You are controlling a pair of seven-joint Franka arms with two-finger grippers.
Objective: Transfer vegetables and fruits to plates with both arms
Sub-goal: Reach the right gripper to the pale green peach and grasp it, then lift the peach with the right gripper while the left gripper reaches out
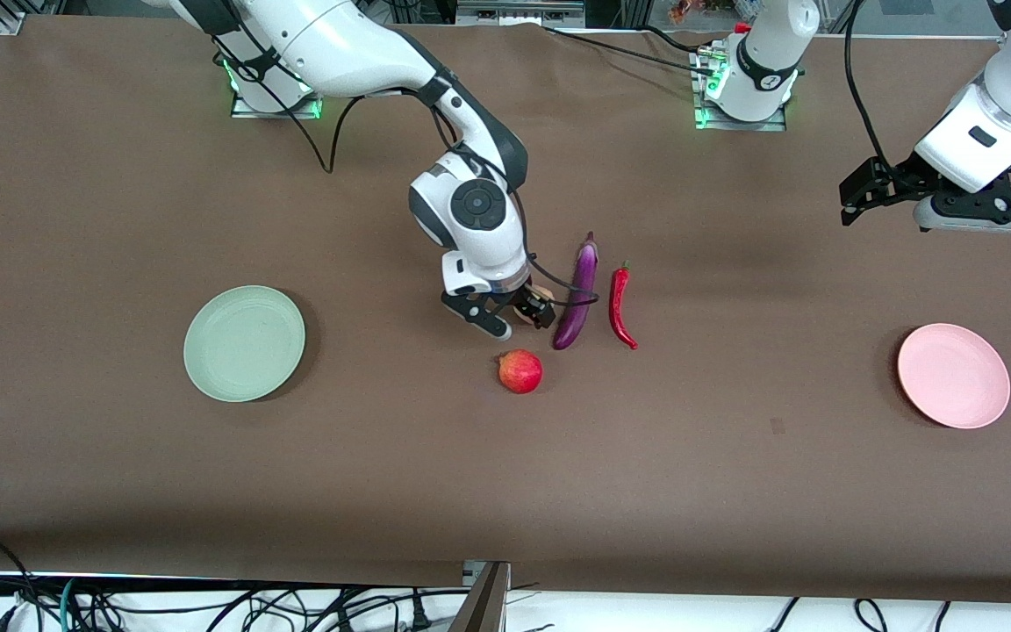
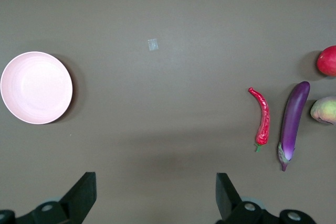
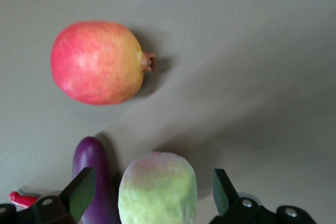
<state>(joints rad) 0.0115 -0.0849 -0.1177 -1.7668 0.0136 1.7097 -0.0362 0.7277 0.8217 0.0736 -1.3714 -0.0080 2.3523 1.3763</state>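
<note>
While right hand (image 1: 512, 318) straddles yellow-green fruit (image 3: 157, 187) open, center, avoid eggplant (image 1: 577, 297), then close; left hand (image 1: 861, 195) waits open.

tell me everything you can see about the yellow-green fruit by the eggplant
The yellow-green fruit is small and rounded, pale yellow-green with a soft pink blush on top, its skin matte. It rests on the brown table, close beside the eggplant on the side toward the right arm's end; whether they touch I cannot tell. The red fruit lies nearer the front camera. The right pincer, open, straddles it, one finger on each side, not yet closed on it.
</note>
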